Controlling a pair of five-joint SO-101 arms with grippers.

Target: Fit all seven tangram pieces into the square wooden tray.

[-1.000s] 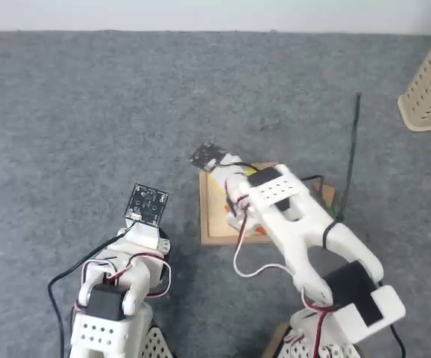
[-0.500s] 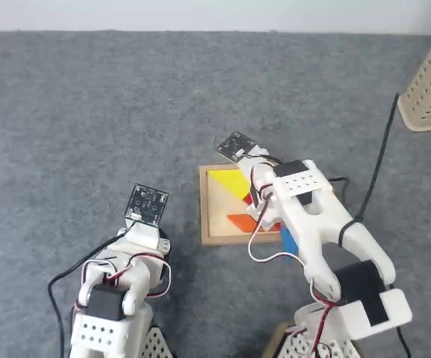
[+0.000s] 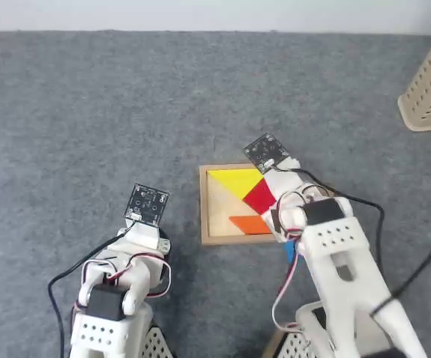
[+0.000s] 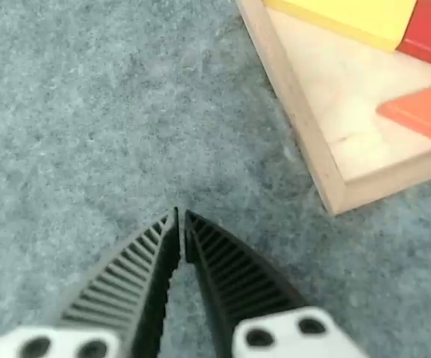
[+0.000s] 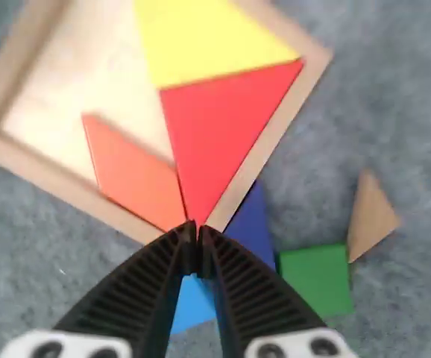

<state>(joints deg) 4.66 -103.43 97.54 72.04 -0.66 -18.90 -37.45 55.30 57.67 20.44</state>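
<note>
Over the rim of the square wooden tray (image 5: 269,142), the right claw (image 5: 199,233) hangs with its ribbed black jaws pressed together and nothing between them. Its tips point right where the red triangle (image 5: 215,127) narrows to a sharp corner.

Red and the yellow triangle (image 5: 200,37) sit edge to edge against the tray's walls. That looks deliberate: the big ones go in first, which leaves pale bare wood for the rest. The orange slanted piece (image 5: 130,168) lies flat along red's other edge. All three are smooth, painted and crisp-sided.

Four pieces wait outside on the fuzzy grey bench (image 3: 89,112). A dark blue piece (image 5: 251,224) lies just beside the tray wall, possibly touching it. Near it are a light blue piece (image 5: 193,302), partly hidden, a green square (image 5: 316,277) and a plain tan triangle (image 5: 370,216).

The left claw (image 4: 180,218) is also closed and empty, parked over bare felt near a tray corner, probably to stay clear.
</note>
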